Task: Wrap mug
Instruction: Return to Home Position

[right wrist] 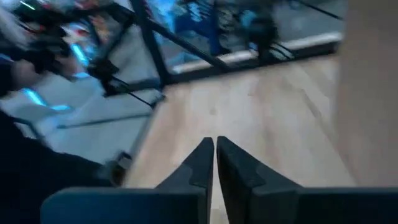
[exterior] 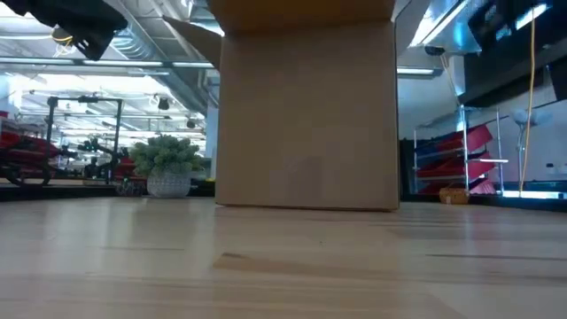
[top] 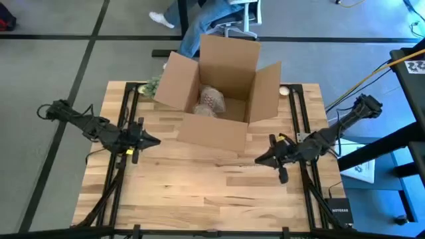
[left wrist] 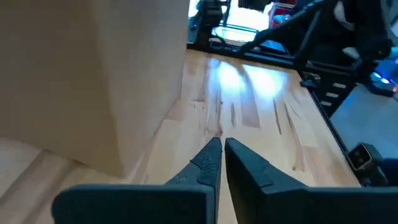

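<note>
On the far left, my left end effector [top: 154, 141] hangs over the wooden surface [top: 199, 192]. Its two fingers are pressed together and hold nothing. It points toward the middle, at the box's front left corner, which is near it but not touching.

A little green plant [top: 151, 86] sits behind it, by the box's left flap.

In the middle stands the open cardboard box [top: 214, 135], toward the back of the surface. Its flaps are spread out. Down inside it I can see a bubble wrap bundle [top: 211, 99]. I think that is the wrapped mug, but I cannot see the mug itself through the wrap.

On the right, my right end effector [top: 260, 159] hangs by the box's front right corner. It is clenched too, and empty.

So the box and the bundle lie between my two arms, a bit farther back than both. Both arms look about as near to it. I think the packing is done. To go home, each arm only has to move out to its own side, away from the box, without bumping a flap.
</note>
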Controlling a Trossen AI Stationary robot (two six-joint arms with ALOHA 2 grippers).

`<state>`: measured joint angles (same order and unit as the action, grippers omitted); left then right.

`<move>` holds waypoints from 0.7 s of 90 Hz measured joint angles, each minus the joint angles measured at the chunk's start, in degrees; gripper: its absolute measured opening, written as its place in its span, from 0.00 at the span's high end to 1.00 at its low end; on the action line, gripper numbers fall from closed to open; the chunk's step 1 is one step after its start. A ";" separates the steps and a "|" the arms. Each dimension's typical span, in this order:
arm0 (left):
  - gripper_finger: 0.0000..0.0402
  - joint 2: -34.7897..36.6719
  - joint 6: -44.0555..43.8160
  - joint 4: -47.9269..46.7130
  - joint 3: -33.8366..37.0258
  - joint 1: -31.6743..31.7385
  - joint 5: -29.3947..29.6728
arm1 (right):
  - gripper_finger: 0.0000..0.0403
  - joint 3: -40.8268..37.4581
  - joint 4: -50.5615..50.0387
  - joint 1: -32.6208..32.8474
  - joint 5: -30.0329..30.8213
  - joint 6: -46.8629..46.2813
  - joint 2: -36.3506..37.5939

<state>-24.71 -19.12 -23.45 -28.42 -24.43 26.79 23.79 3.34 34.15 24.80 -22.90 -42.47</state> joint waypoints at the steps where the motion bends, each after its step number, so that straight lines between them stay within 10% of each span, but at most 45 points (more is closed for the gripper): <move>1: 0.99 0.00 -0.01 0.12 0.00 0.05 0.01 | 0.98 -0.16 -0.06 0.00 0.07 -0.35 0.23; 26: 0.99 -2.61 3.50 3.87 0.00 1.61 -1.08 | 0.98 -4.67 5.78 -3.74 2.34 4.58 1.04; 63: 0.99 -4.66 9.89 9.10 -0.02 10.89 -14.65 | 0.98 -19.57 28.93 -24.71 -21.57 14.37 5.87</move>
<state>-29.36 -9.22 -14.35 -28.45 -13.54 12.14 4.22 32.27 9.44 3.24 -8.54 -36.60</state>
